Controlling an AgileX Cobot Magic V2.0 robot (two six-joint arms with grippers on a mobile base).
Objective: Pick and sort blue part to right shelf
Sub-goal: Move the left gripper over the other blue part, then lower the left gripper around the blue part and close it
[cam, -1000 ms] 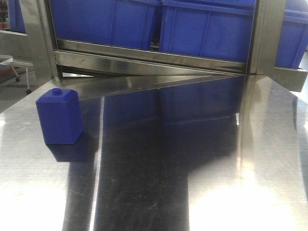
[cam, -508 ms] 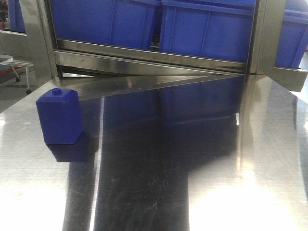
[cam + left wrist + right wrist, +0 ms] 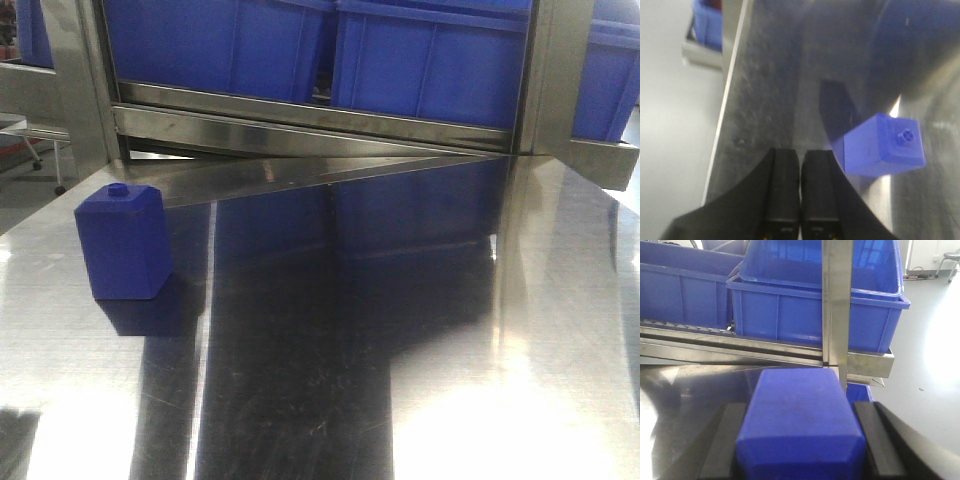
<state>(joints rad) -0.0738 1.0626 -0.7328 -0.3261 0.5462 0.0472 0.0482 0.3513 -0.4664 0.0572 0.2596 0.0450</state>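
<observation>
1. On the steel surface (image 3: 400, 380), one knobbed blue block (image 3: 122, 243) stood upright near the left edge. The other blue block, the blue part (image 3: 800, 435), was clamped between the two right fingers (image 3: 879, 445). That made two blocks in all.
2. The two left fingers (image 3: 782, 190) were pressed together side by side. Their tips hung over the surface near the knobbed blue block, apart from it.
3. The front view showed four blue bins (image 3: 430, 60), all cropped by the frame. The right wrist view showed at least two bins on the right shelf (image 3: 740, 347), behind one upright post (image 3: 837, 305).
4. The blue part appeared only in the right wrist view. Its cap was out of sight and its lower end was cut off by the frame. Whether it touched the surface could not be determined. The left wrist view was blurred, so the knob showed only as a small round stub.
5. The blue part presented one broad, flat, matte dark-blue face with bevelled edges. It filled the gap between the fingers and faced the shelf rail.
</observation>
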